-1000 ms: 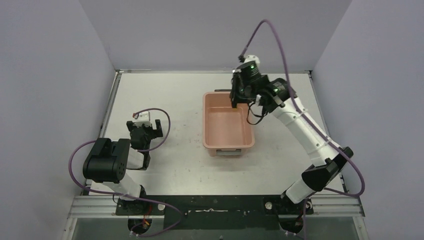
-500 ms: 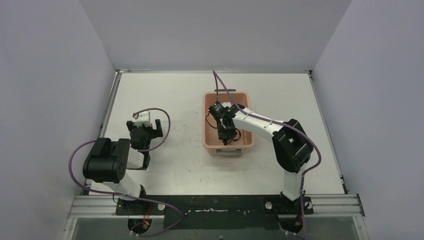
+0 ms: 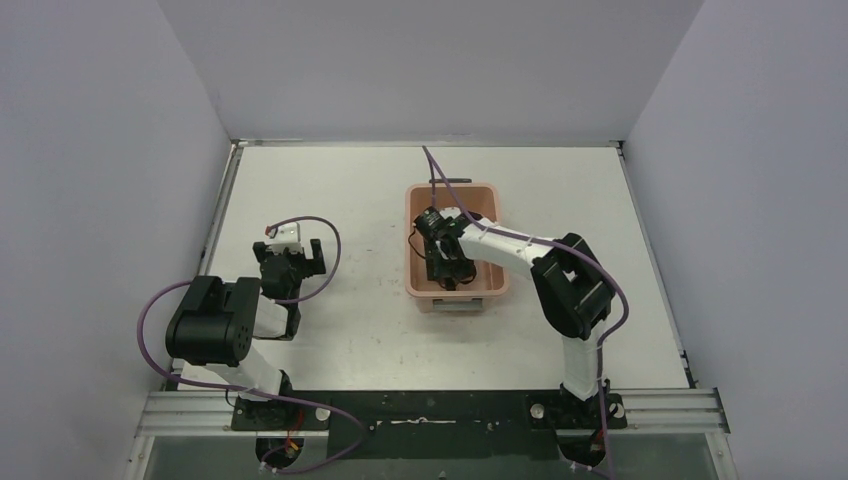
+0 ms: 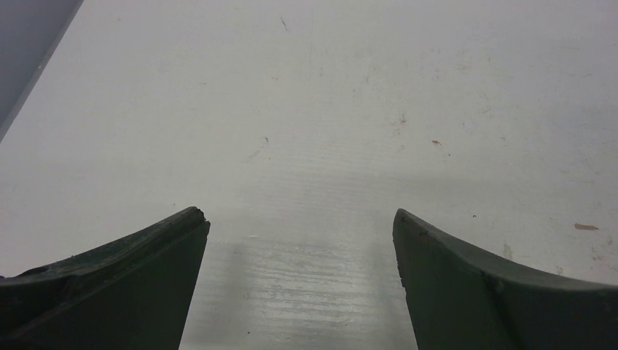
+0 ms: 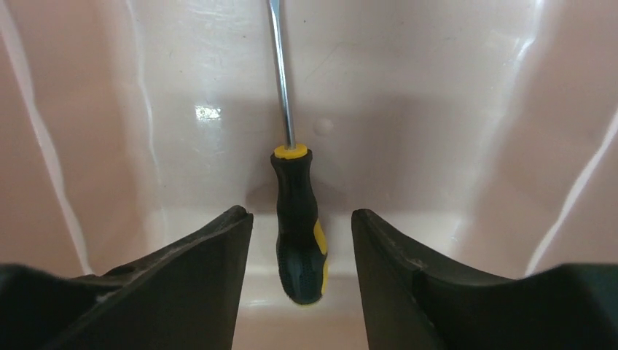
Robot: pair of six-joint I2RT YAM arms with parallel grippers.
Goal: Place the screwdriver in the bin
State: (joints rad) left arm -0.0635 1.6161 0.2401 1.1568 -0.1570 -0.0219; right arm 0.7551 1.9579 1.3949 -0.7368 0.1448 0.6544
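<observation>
Where it was clenched above the bin (image 3: 410, 240) a second ago, the right gripper (image 5: 300, 213) now sits inside, released, the screwdriver (image 5: 298, 226) lying free.

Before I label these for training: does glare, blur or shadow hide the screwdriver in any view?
Right wrist: screwdriver sharp, small glare spots on the bin floor beside its shaft, right fingers dark and soft in the foreground. Top external: even light, but the right arm covers the screwdriver. Left wrist: only table, evenly lit, a faint shadow between the left fingers.
</observation>
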